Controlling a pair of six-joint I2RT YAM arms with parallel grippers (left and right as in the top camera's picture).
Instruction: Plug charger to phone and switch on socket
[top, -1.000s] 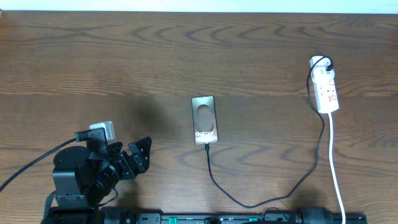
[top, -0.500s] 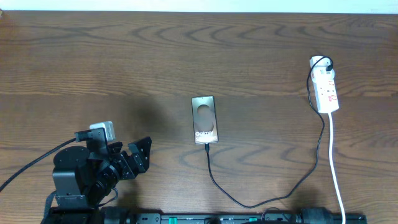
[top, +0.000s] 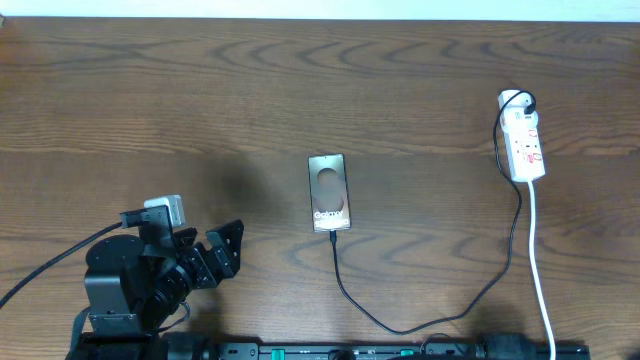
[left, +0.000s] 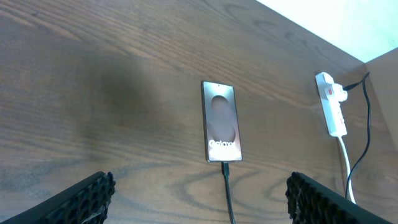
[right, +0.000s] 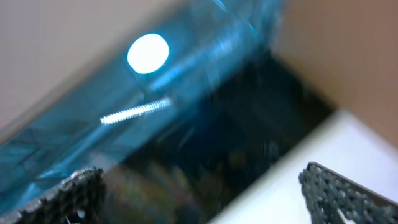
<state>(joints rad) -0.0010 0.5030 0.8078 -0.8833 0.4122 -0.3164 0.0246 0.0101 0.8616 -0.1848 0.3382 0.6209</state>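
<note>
Left wrist — left end effector (left: 200, 198) wide open, empty.

The left arm (top: 125, 275) is matte black, built of blocky, rounded links. A small white-grey box (top: 165, 212) sits on its wrist, and a thick black cable (top: 60, 255) runs from it to the left edge. The left gripper (top: 226, 250) has black fingers (left: 81, 198) with a knobbly meshed surface. The right gripper (right: 199, 193) has fingers (right: 348, 190) with the same black mesh.

Robot lab: wood-grain table (top: 150, 90), mounted arm (top: 120, 280)
</note>
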